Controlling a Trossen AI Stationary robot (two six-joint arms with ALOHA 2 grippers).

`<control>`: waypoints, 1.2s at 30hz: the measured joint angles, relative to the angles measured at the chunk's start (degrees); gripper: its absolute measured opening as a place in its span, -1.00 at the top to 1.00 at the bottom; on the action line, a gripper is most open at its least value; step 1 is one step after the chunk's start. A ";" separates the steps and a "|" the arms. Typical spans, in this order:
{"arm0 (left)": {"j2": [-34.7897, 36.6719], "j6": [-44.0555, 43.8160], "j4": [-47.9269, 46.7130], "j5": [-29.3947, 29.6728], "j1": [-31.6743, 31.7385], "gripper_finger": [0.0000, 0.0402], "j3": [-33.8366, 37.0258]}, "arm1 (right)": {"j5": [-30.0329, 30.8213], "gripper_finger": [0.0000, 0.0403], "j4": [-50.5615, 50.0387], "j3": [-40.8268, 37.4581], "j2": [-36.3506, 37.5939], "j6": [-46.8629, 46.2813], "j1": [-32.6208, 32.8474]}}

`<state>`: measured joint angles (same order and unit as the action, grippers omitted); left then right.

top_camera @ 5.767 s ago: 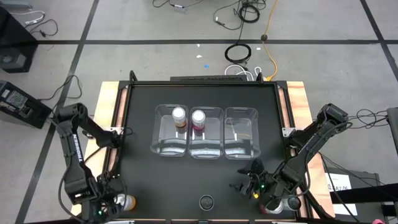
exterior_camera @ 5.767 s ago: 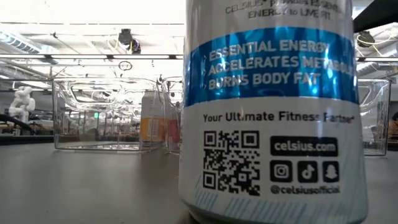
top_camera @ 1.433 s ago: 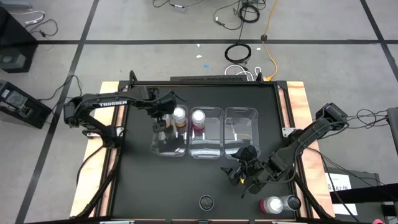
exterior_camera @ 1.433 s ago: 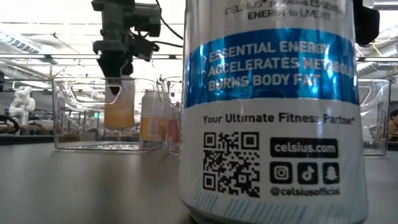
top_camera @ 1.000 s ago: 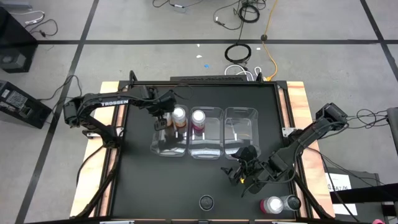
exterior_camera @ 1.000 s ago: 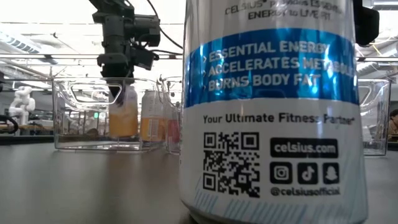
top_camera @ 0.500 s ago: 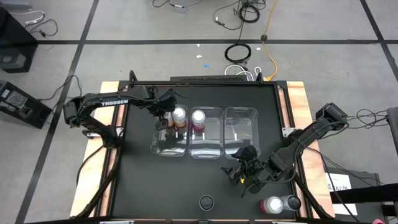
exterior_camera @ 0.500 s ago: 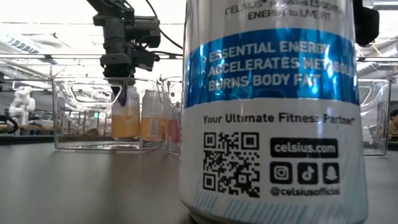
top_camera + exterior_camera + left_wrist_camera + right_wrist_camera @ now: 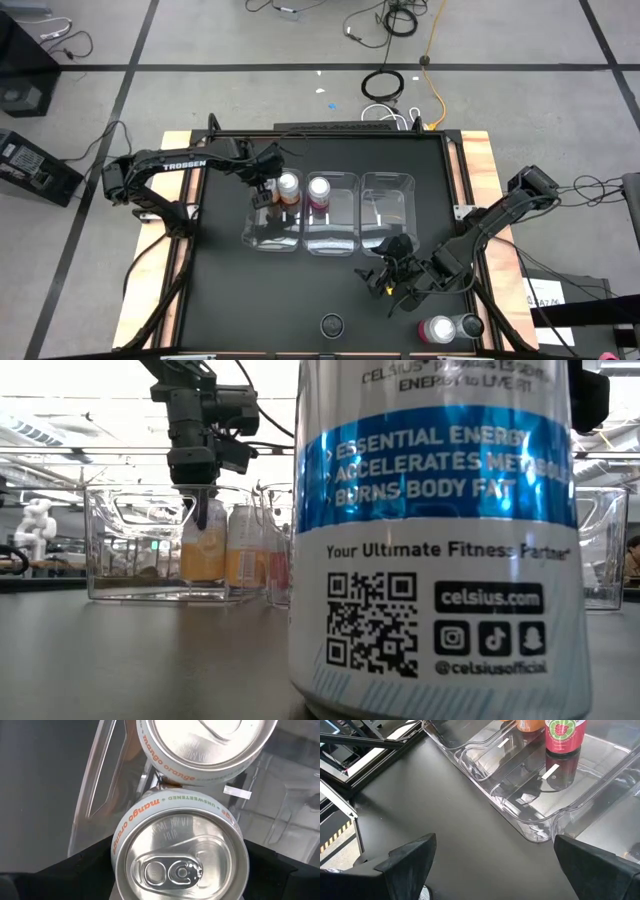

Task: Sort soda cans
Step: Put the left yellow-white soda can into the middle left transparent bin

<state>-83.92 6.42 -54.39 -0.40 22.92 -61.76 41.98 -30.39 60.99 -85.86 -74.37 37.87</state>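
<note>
Second orange can set down in the left bin (image 9: 272, 212)

The left claw (image 9: 263, 193) is seen with fingers spread on either side of the orange can (image 9: 179, 851), which stands in that bin just beside its twin (image 9: 206, 742); a straight upward lift is advised so neither can is tipped. The right claw (image 9: 392, 280) is held wide apart over the counter (image 9: 230, 290), empty. Compared with a moment earlier, the can has been lowered from mid-air to the bin floor.

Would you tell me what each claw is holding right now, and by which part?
Right claw: nothing. Left claw surrounds the mango orange can's top in the left bin; whether it grips cannot be told.
</note>
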 joint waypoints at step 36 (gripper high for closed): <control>-0.09 -2.69 0.12 1.81 0.00 -0.69 -0.04 | -0.14 -0.98 0.76 0.00 0.00 0.05 -0.01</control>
<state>-84.01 3.73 -54.27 1.40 22.92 -61.80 41.84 -29.63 60.99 -85.86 -74.32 37.86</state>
